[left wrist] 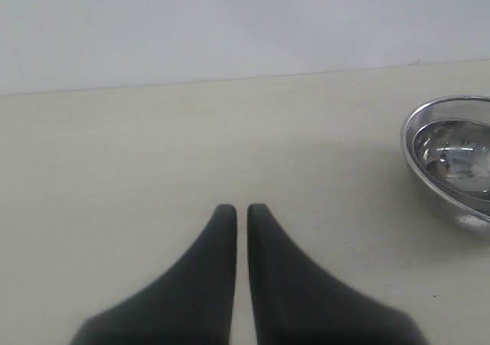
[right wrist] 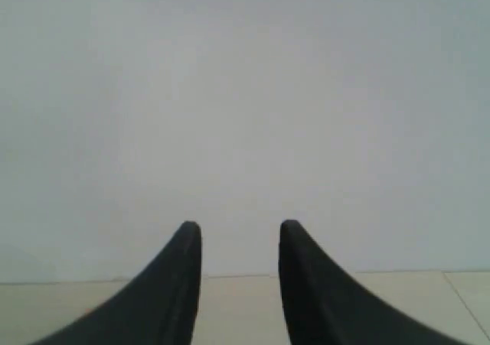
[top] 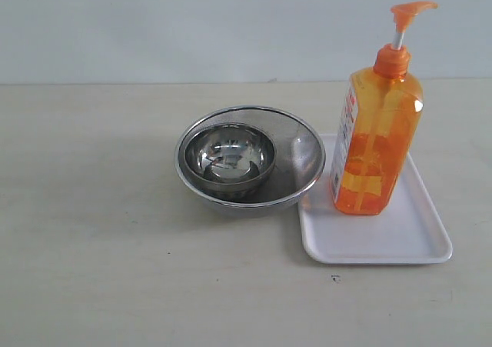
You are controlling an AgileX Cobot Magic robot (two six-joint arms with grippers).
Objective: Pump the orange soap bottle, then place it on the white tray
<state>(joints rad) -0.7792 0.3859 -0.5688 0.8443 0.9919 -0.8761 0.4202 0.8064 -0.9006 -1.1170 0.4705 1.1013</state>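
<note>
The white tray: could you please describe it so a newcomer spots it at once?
On the beige table, look right of the nested steel bowls. The white tray lies flat there with the orange soap bottle standing on it; it alone is rectangular and white.

Orange soap bottle [top: 377,143], white tray [top: 400,238]

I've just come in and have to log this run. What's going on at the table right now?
Nothing is being handled at the moment. The orange soap bottle stands upright on the white tray, right beside two nested steel bowls. Neither arm shows in the exterior view. The left gripper is shut and empty over the table. The right gripper has its jaws apart, holds nothing and faces the wall.
</note>
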